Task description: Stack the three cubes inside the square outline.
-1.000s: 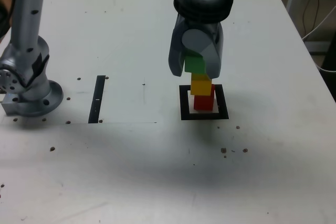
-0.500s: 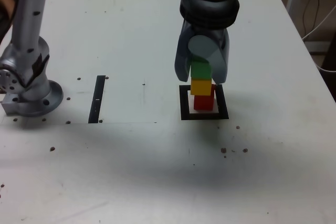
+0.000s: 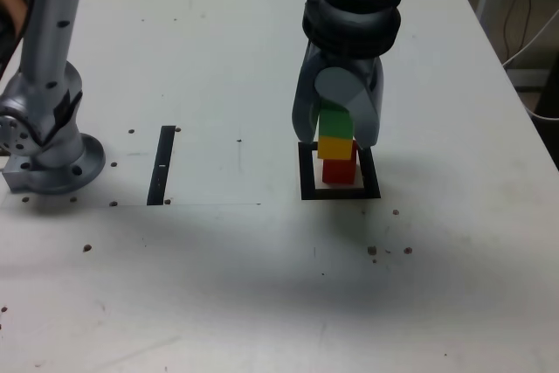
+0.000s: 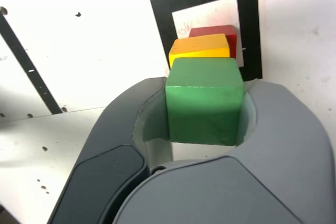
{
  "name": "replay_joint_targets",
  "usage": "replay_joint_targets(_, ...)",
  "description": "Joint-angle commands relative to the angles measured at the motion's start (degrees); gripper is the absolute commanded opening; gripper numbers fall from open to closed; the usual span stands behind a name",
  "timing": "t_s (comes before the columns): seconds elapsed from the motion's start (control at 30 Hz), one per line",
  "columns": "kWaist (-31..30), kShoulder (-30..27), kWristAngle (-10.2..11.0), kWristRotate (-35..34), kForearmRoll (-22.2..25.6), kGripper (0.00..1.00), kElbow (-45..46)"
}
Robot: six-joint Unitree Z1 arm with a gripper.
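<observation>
Gripper point(image 3: 336, 128) is opening around the green cube point(image 4: 204, 99), which sits on or just above the yellow cube point(image 3: 335, 146), itself on the red cube point(image 3: 339, 170) inside the square outline point(image 3: 307, 176); contact w/ yellow can't be told. Main risk, I judge: the tower looks a bit staggered in the wrist view, so an uneven release or sideways drag could tip it; jaws flank the upper stack closely. Open table point(image 3: 218, 58) all round, edges well apart, so straight up looks clear.

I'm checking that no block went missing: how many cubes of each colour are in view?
Red cube: 1
Yellow cube: 1
Green cube: 1, between the jaws of the gripper
Total: 3 cubes, over the square outline
</observation>
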Motion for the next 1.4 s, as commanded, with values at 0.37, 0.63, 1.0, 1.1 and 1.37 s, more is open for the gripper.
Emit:
replay_joint_targets(0.37, 0.1, -2.0, 1.4, 0.3, 0.2, 1.00, 0.1)
replay_joint_targets(0.63, 0.1, -7.0, 2.3, -0.1, 1.3, 1.00, 1.5)
replay_joint_targets(1.0, 0.1, -14.7, 1.3, -1.9, 4.7, 1.00, 6.9)
replay_joint_targets(1.1, 0.1, -18.1, 1.0, -2.1, 5.3, 1.00, 9.6)
replay_joint_targets(1.37, 1.2, -26.7, 1.9, -3.3, 5.4, 1.00, 16.9)
